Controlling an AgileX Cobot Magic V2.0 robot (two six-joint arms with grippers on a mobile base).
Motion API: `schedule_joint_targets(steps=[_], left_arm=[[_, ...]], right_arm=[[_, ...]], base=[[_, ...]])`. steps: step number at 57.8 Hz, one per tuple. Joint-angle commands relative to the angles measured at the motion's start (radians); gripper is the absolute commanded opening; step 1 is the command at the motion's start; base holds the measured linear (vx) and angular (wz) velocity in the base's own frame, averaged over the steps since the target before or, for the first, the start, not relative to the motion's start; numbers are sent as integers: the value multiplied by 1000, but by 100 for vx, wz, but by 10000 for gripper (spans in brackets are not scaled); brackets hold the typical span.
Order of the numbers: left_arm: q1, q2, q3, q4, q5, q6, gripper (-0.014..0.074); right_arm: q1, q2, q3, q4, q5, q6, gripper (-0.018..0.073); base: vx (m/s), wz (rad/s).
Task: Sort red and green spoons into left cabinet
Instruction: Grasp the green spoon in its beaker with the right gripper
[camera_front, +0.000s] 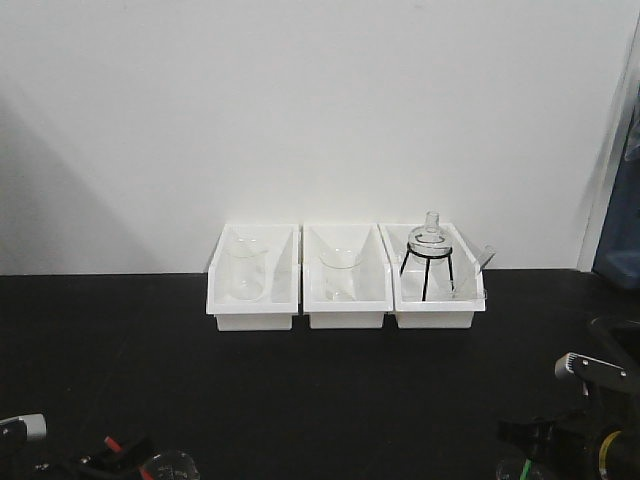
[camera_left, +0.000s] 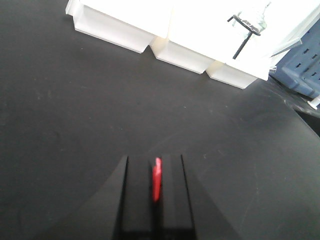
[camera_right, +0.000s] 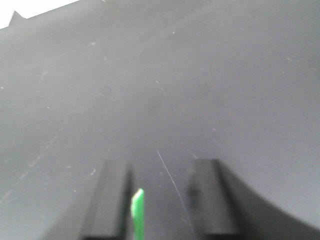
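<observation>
Short of the bins (camera_left: 120, 35), red spoon (camera_left: 157, 177) sits clamped within the left gripper (camera_left: 154, 200), green spoon (camera_right: 137, 207) within the right gripper (camera_right: 159, 200) — whether the green one is clamped, unclear. Light, stiff, slick — pinch mid-handle.

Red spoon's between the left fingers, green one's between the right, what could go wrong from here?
The green spoon lies against one finger of the right gripper with a gap to the other, so it may slip out. The red spoon is pinched in the left gripper, visibly touching both fingers; that hold looks firm. Glass beakers in the white bins ahead could be struck by a wide swing.
</observation>
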Motion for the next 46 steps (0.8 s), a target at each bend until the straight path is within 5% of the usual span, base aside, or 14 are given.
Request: schedule_joint_targets(steps=[1,19,46], left_arm=[[-3,-35,-19,-11,-92,-4,-8],[-3,-35,-19,-14,-101,-2,-8],[-3,-59,-19,-41,-117,3,-7]], right_arm=[[-3,-38,-28,5,-44,-1,185],[-3,-38,-28,5,-10,-6,-11],[-3,-128,-28,5,-17,-8,-9]], base=[[0,0],[0,0],[0,0]])
